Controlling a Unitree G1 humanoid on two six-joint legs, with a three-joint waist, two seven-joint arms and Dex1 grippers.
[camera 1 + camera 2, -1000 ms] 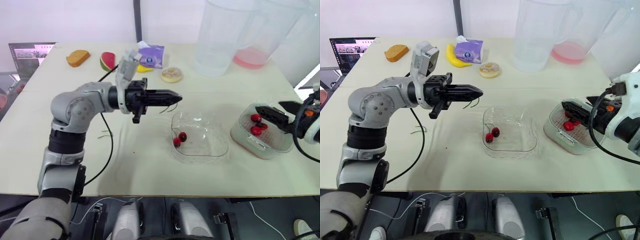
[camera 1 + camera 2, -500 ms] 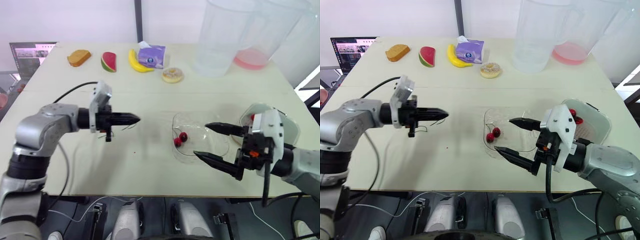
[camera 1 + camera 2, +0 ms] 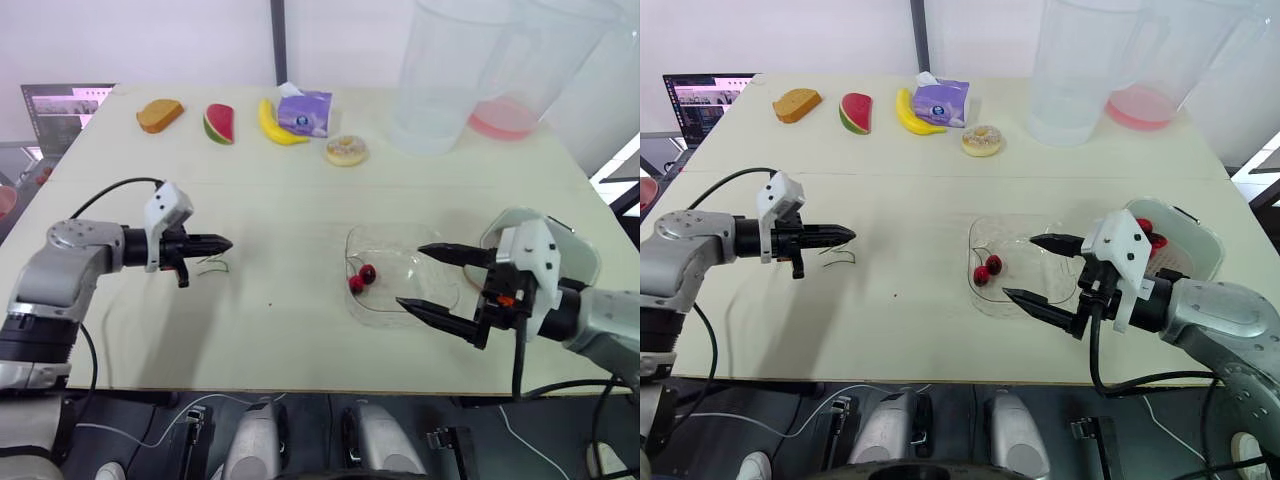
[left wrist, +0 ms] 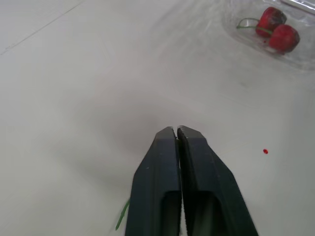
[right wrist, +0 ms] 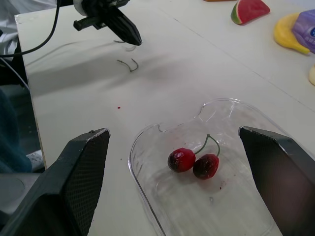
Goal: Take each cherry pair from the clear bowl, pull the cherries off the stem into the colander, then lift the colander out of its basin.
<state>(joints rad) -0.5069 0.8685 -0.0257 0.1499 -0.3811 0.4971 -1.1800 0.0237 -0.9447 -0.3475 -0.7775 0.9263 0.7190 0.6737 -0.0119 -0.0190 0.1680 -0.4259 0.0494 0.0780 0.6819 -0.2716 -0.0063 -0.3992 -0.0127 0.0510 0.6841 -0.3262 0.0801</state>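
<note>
- Left gripper [image 3: 222, 243], fingers pressed together, has retreated leftward, well clear of the clear bowl [image 3: 395, 240].
- Right gripper [image 3: 410, 276], spread wide, has swung from colander [image 3: 1196, 232] to bowl.
- Cherry pair [image 3: 360, 278] lies inside: next pick likely.

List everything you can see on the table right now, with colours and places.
Clear bowl: one, transparent, centre-right.
Cherry pair: one, red, on one stem, in the bowl.
Colander: one, pale, in its basin, right edge; red cherries inside.
Loose stems: a couple, green, by the left hand.
Bread slice, watermelon slice, banana, purple tissue pack, doughnut: one each, far row.
Jugs: two, clear, far right; one holds pink liquid.
Laptop: one, far left.
Left hand: black, shut, left.
Right hand: black, open, at the bowl.
</note>
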